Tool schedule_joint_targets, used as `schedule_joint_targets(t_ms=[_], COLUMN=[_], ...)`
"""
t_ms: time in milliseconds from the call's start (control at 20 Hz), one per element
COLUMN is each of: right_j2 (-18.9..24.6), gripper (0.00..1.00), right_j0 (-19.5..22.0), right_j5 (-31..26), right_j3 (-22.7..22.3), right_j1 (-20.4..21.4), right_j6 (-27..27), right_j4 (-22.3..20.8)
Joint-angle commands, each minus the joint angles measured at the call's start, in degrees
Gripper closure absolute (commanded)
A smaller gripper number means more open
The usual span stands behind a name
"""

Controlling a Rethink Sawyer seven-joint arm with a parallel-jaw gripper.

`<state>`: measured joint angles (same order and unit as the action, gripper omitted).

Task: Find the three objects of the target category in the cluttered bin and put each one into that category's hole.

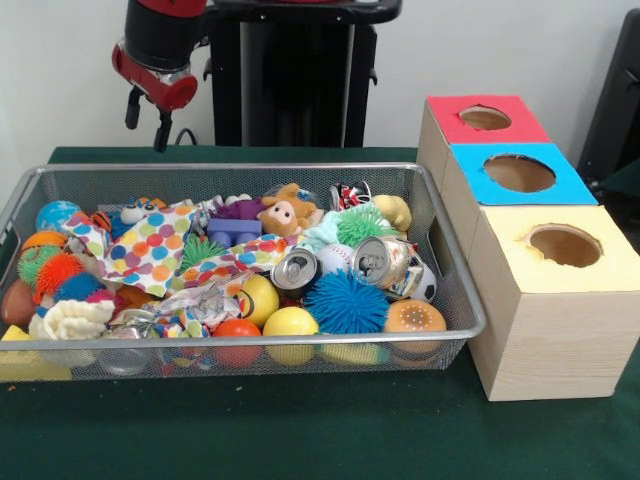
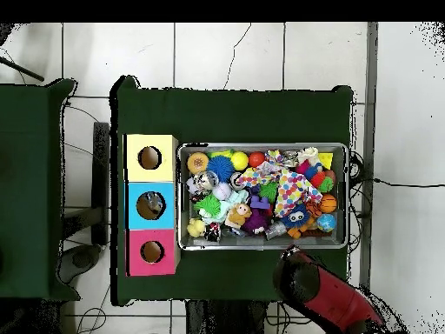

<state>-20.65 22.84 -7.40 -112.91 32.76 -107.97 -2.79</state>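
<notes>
jaws stand apart and empty on your gripper (image 1: 146,122), held above the table behind the wire bin (image 1: 455,300). two crushed silver cans (image 1: 383,262) lie among balls and toys near the bin's middle, well apart from the gripper, beside the three-holed box (image 1: 545,330).

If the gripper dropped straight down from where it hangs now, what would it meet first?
Probably the green tablecloth just behind the wire mesh bin's back rim. The gripper hangs outside the bin in the overhead view, though depth is uncertain.
</notes>
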Motion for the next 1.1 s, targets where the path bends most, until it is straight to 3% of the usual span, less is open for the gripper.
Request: schedule_joint_targets(t_ms=[50,450,800,1100], right_j2=[6.6,5.1,1.5,-1.6], gripper=[0.0,0.0,0.0,0.0], right_j0=[1.2,-1.7,-8.0,-11.8], right_j5=[-2.9,-5.7,-14.3,-18.8], right_j3=[0.5,-2.1,0.0,1.9], right_j1=[-2.0,-1.2,-1.6,-2.3], right_j6=[-7.7,-16.4,-21.4,-23.5], right_j4=[1.7,10.4,20.7,25.6])
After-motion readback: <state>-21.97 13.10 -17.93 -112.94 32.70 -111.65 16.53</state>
